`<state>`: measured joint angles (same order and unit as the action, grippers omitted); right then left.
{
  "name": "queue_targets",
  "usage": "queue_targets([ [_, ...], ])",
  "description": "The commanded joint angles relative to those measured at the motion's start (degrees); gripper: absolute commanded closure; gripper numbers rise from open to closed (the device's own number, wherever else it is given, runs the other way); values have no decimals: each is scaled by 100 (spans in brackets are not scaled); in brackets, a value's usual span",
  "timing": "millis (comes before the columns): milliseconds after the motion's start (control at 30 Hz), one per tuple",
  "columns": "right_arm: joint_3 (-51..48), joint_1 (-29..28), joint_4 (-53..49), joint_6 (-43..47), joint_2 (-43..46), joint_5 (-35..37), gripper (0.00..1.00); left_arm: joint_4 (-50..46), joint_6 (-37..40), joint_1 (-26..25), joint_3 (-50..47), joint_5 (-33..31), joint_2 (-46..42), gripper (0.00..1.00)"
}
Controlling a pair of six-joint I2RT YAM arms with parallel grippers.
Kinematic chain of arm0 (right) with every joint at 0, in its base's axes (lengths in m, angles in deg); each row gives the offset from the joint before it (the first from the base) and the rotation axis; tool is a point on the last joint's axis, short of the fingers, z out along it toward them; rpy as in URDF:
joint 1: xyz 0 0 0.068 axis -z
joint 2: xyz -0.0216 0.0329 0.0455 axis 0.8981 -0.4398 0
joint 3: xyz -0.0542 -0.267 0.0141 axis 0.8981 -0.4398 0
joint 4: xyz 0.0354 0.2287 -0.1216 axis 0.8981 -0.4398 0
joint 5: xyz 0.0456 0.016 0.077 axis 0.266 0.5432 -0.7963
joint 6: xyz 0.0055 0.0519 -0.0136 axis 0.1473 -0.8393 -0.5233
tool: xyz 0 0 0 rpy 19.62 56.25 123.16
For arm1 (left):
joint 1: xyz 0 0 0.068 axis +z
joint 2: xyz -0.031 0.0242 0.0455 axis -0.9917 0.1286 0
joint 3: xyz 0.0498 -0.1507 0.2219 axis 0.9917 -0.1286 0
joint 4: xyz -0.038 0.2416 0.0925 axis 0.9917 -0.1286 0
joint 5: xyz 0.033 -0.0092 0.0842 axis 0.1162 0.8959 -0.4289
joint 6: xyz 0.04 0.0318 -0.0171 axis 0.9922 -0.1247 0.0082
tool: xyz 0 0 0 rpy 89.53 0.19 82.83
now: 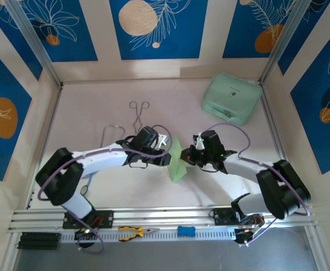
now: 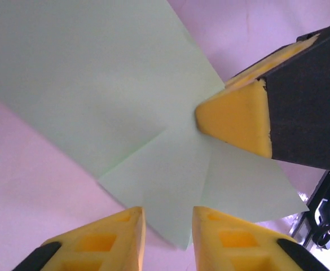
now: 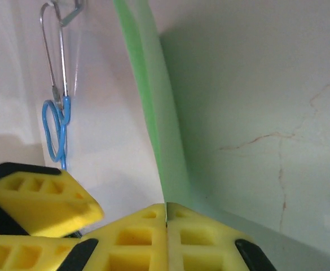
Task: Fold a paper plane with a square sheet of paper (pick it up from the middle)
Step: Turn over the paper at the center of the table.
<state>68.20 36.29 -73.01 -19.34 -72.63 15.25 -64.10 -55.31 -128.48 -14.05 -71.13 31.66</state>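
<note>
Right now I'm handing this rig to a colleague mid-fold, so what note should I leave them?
Left gripper: open, with a finger on either side of a corner of the paper sheet, not clamping it.
Right gripper: shut on the paper sheet, pinched at the fingertips.
Paper sheet: standing on edge between the two grippers, over the middle of the table.
Done: sheet picked up; overlapping folded flaps show in the left wrist view.
Left: the remaining folds. There is no slim pointed plane shape yet.

Bright, even light; soft shadows; paper [image 3: 159, 113] edge blurred close-up.
</note>
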Motion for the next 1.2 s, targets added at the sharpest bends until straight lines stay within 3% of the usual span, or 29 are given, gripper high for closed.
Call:
queue_targets([
  [0, 386, -63, -1283, 488, 571, 476, 94, -274, -54, 22, -159, -645, -479, 67],
  [267, 1668, -346, -4242, 1305, 1193, 2262, 94, -410, -135, 150, -507, -1404, -1463, 54],
  [400, 2318, -629, -5158, 1439, 984, 3091, 94, -682, -101, 294, -494, -1509, -1633, 52],
  [600, 3656, -1109, -6611, 1412, 61, 4490, 95, -1895, -270, 605, -23, -1736, -1803, 47],
  [733, 3935, -1482, -6692, 1600, -445, 5552, 95, -1704, -171, 671, -411, -2152, -2218, 44],
  [933, 4006, -1912, -6578, 1404, -1104, 6120, 95, -1965, -837, 883, -958, -2605, -3451, 37],
  [1167, 4636, -2373, -6453, 1242, -2502, 5846, 94, -2469, -974, 943, -1456, -3367, -4963, 28],
])
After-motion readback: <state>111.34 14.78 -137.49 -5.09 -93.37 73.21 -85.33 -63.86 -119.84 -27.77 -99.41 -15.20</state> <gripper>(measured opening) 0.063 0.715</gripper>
